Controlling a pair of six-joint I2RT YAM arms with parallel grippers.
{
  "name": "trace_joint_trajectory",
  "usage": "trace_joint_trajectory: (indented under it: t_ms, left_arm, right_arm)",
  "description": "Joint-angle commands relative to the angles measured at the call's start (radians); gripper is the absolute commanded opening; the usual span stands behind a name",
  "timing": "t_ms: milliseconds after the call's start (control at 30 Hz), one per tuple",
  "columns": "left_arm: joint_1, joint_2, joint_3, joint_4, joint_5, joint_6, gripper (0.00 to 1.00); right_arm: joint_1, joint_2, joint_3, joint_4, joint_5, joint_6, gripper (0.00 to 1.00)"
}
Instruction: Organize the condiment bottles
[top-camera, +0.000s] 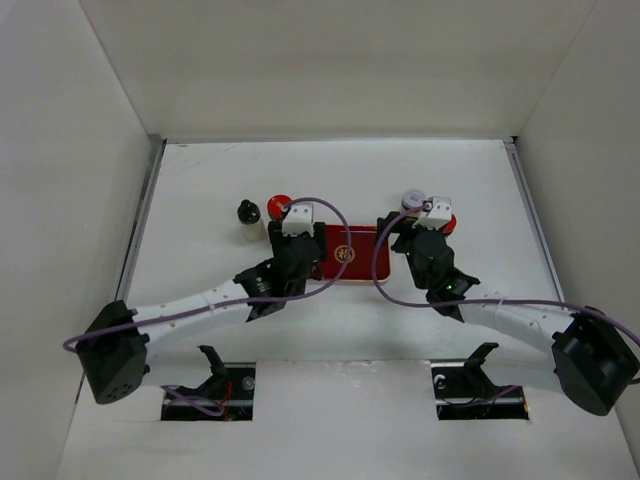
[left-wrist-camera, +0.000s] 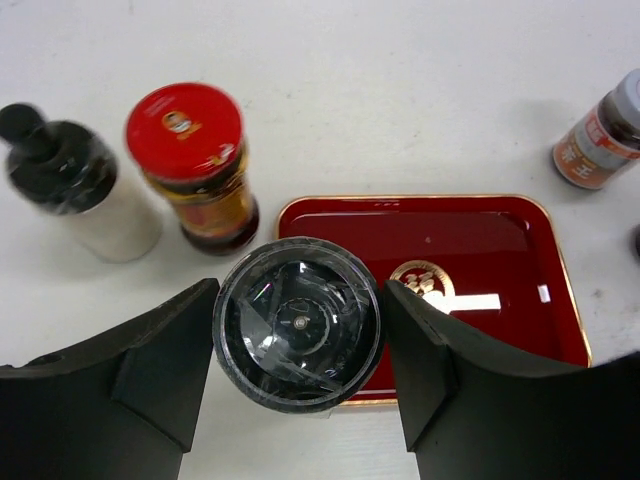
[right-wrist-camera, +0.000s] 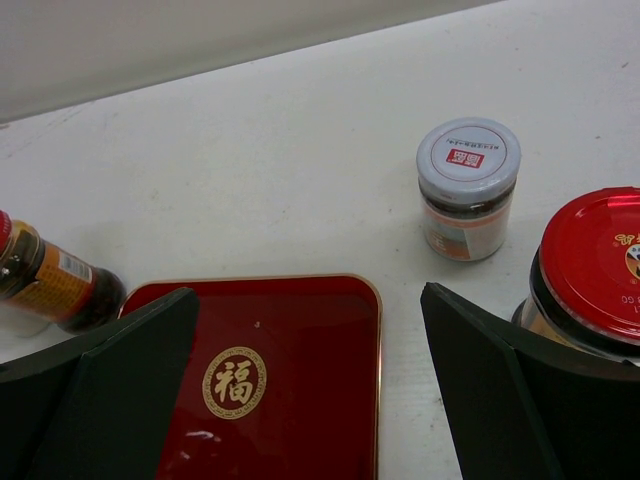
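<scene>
Your left gripper (left-wrist-camera: 300, 300) is closed partway, both fingers pressed on the sides of the dark-topped bottle (left-wrist-camera: 298, 340), which sits upright over the near left edge of the red tray (left-wrist-camera: 500, 235); can't tell if it's lifted or resting. Your right gripper (right-wrist-camera: 308, 295) is spread wide with nothing in it, near the tray's right edge. On the table (left-wrist-camera: 400, 80), slim black-topped bottle (left-wrist-camera: 75, 195) and red-capped bottle (left-wrist-camera: 195, 165) stand side by side off the tray's far left corner, grey-lidded jar (right-wrist-camera: 468, 185) off its far right corner, red-capped jar (right-wrist-camera: 600, 265) just outside the right gripper's right finger.

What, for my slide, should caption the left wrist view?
Left claw grips a dark-topped jar at the edge of the red tray.
</scene>
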Motion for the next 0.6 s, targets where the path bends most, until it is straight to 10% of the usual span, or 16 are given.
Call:
trace_joint_trajectory:
  t_ms: [0,567]
  left_arm:
    - [0.000,0.068,0.097,0.220,-0.009,0.068,0.38]
    - [0.135,0.361,0.179,0.443,0.131,0.102,0.43]
  right_arm:
    - [-0.005,-0.022,-0.004,0.068,0.006,0.011,1.00]
    - [-0.053,-0.104,-0.028,0.030,0.024,0.037,1.00]
